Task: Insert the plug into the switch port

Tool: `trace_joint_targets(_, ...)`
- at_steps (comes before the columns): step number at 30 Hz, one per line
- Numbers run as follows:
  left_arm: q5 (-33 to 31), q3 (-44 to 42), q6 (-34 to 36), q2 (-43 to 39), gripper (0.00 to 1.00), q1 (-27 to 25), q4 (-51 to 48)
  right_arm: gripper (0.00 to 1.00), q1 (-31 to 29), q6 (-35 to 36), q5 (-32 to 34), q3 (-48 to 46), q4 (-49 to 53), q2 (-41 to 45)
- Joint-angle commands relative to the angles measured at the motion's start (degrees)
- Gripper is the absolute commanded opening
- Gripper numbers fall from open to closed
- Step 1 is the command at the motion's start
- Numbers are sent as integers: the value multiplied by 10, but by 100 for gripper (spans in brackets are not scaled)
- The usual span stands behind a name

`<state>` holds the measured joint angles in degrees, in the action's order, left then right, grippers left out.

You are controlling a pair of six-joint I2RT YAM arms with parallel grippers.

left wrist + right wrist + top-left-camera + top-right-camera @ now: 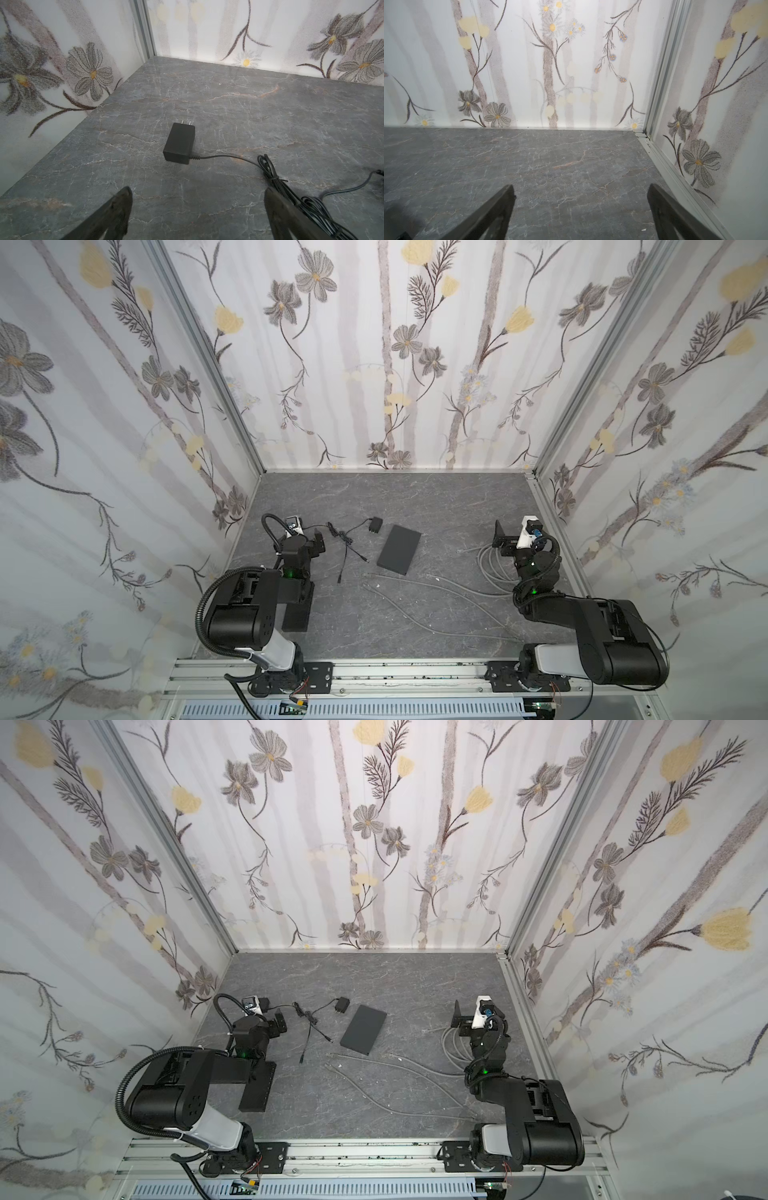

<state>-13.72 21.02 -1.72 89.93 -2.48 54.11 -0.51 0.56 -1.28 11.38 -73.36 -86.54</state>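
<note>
Taking the back wall in both top views as 12 o'clock, the plug (364,559) lies flat on the desk (415,497) a little toward 9 o'clock of the desk's middle. It is near the switch (399,548), on that box's 9 o'clock side, and apart from it. Its long axis runs from 10 to 4 o'clock, with the tip at the 4 o'clock end, facing the switch's long side. The switch's own long axis runs roughly from 1 to 7 o'clock.

The left arm (249,605) is folded low at the desk's 8 o'clock. The left end effector (197,192) aims toward 12 o'clock, its jaws spread wide and holding nothing. The right arm (598,630) is folded at 4 o'clock. The right end effector (581,190) faces 12 o'clock, equally wide apart, with only bare desk between its fingers.

The plug is a small dark barrel on a thin black cord (274,179); finer detail is too small to tell. The cord is bundled with a tie and leads to a black two-pronged adapter (179,143), which lies on its side at the switch's 10 o'clock.
</note>
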Motion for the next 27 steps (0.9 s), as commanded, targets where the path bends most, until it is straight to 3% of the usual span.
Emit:
trace_joint_targets(1, -2, 4, -3, 1, 100, 0, -1, 100, -9, 9, -3, -4, -26, 2)
trace_joint_targets(27, -1, 4, -4, 1, 100, 0, -1, 100, -15, 14, 11, -7, -32, 2)
